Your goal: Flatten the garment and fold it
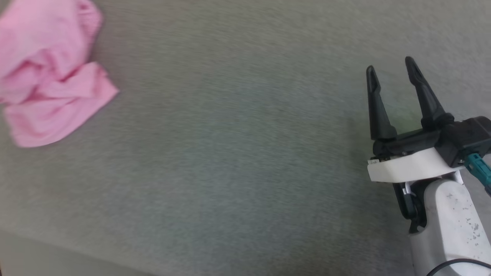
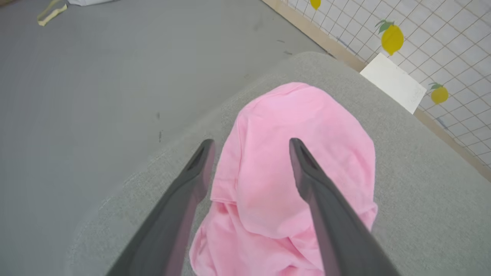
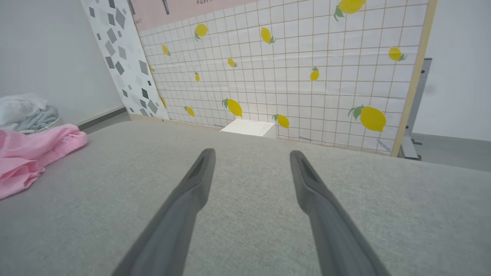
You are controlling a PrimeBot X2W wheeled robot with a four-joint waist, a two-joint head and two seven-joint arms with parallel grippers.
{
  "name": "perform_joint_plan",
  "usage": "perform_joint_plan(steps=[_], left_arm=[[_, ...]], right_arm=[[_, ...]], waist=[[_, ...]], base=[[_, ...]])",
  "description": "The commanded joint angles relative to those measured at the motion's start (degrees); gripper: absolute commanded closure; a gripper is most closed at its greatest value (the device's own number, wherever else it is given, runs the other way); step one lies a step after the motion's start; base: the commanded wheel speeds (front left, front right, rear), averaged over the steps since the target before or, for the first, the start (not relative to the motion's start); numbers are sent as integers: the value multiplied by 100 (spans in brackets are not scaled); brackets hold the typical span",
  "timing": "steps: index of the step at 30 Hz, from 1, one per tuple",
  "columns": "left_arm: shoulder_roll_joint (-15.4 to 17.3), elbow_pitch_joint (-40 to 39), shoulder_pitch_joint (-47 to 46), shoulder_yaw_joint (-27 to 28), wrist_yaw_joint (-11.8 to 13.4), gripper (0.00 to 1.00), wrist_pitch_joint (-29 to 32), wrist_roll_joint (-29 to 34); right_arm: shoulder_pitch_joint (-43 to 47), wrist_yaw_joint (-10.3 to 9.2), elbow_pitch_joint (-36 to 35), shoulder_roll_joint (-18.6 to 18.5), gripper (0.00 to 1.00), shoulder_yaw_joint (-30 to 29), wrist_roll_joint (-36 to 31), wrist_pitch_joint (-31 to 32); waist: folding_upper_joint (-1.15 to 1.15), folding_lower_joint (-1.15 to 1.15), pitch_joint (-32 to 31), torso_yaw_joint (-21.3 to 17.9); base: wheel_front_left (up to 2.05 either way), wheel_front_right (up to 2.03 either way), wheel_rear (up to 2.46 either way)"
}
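Note:
The garment (image 1: pixel 50 73) is a crumpled heap of light pink cloth at the far left of the grey padded surface (image 1: pixel 230 153). From the left wrist view the garment (image 2: pixel 291 180) lies bunched near the surface's rounded corner. My left gripper (image 2: pixel 251 143) hovers open above it, one finger over each side and nothing pinched. My right gripper (image 1: pixel 389 67) is at the right of the surface, open and empty, fingers pointing away from me. In the right wrist view my right gripper (image 3: pixel 251 153) is well apart from the garment (image 3: pixel 34 153), which lies far to its left.
A panel with a lemon print (image 3: pixel 307 76) stands behind the surface, a small white box (image 3: pixel 249 127) at its foot. A pile of pale clothes (image 3: pixel 23 111) lies beyond the garment. Grey floor (image 2: pixel 96 76) borders the surface's left edge.

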Motion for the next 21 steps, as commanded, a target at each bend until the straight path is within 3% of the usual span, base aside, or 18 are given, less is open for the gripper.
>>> perform_joint_plan(steps=[1, 9, 10, 11, 12, 13, 16, 21], left_arm=[[25, 39, 47, 17, 59, 0, 230, -131], [57, 278, 756, 172, 474, 0, 1171, -455], [51, 290, 835, 160, 515, 8, 1262, -466], [53, 281, 890, 142, 536, 53, 1329, -468], [57, 259, 940, 121, 535, 84, 1358, -459], [71, 207, 980, 132, 532, 100, 1284, -429], [236, 30, 1040, 160, 452, 100, 616, -106], [527, -208, 892, 158, 403, 100, -1534, 869]], right_arm=[[-91, -8, 11, -5, 0, 6, 60, -71], [-108, -8, 232, -5, 0, 94, 164, -216], [-101, -8, 260, -5, 0, 92, 164, -226], [-90, -8, 277, -5, 0, 92, 162, -233], [-76, -8, 299, -5, 0, 91, 163, -240], [-54, -8, 327, -5, 0, 87, 161, -248], [25, -8, 404, -5, 0, 77, 177, -266], [262, -8, 603, -5, 0, -1, 284, -294]], waist=[[0, -2, 1027, -1078], [0, -2, 913, -1244], [0, -2, 848, -1239], [0, -2, 798, -1234], [0, -2, 726, -1226], [0, -2, 625, -1217], [0, -2, 326, -1202], [0, -2, -434, -1184]], base=[[0, 0, 0], [0, 0, 0], [0, 0, 0], [0, 0, 0], [0, 0, 0], [0, 0, 0], [0, 0, 0], [0, 0, 0]])
